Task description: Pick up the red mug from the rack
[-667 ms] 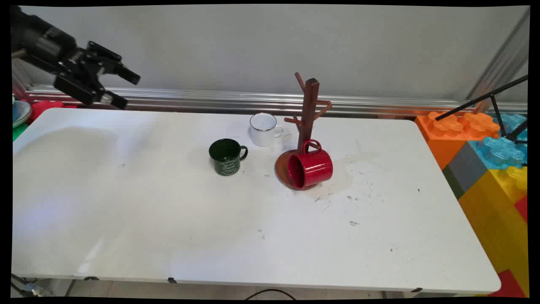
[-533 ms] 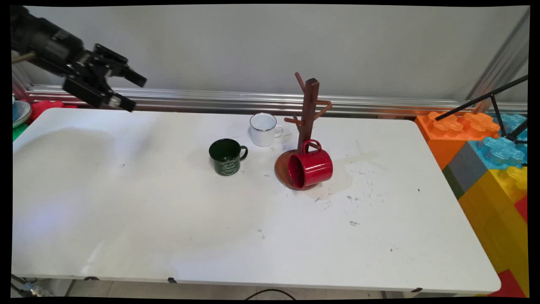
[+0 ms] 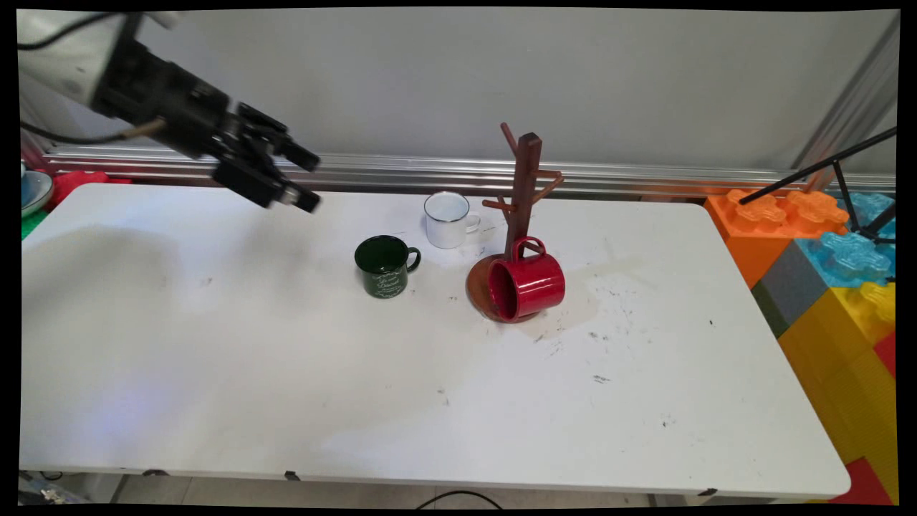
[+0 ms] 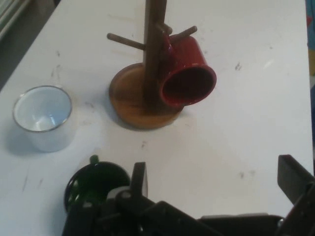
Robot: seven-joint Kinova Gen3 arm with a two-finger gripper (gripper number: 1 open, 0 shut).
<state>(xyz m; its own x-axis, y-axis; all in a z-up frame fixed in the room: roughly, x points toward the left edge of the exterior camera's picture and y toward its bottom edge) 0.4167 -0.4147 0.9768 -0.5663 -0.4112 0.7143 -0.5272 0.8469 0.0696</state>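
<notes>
My gripper (image 3: pixel 308 179) hangs open above the table's back left part, its fingers pointing right, with nothing between them. Closest to it is a dark green mug (image 3: pixel 385 266), standing upright to its lower right. A white enamel mug (image 3: pixel 448 219) stands upright behind that. A brown wooden mug tree (image 3: pixel 524 188) rises from a round base, and a red mug (image 3: pixel 529 287) hangs on its side from a low peg. The hand view looks down on the green mug (image 4: pixel 93 184), partly behind the left finger, the white mug (image 4: pixel 44 117), the mug tree (image 4: pixel 152 54) and the red mug (image 4: pixel 189 73); my gripper (image 4: pixel 214 179) rises from the bottom edge.
Large toy blocks in orange (image 3: pixel 759 222), blue and yellow stand off the table's right end. A black tripod leg (image 3: pixel 817 168) crosses above them. A red thing (image 3: pixel 71 183) and a bowl (image 3: pixel 32 192) lie beyond the table's left corner. An aluminium rail (image 3: pixel 401 172) runs behind.
My gripper has moved to the right and slightly down, toward the mugs. The mugs and the mug tree have stayed put.
</notes>
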